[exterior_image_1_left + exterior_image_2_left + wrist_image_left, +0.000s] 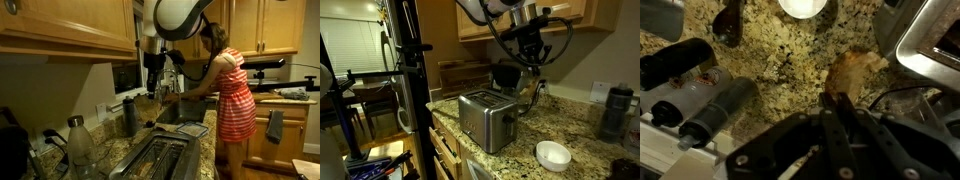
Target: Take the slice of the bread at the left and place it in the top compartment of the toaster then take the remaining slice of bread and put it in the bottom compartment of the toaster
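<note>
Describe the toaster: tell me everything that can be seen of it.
The toaster is a wide, low box of brushed steel with rounded edges, standing upright on the speckled granite counter near its corner. From above, in an exterior view, its top shows two long dark parallel slots. Only the counter and a slice of bread in one of its slots seem to touch it.
</note>
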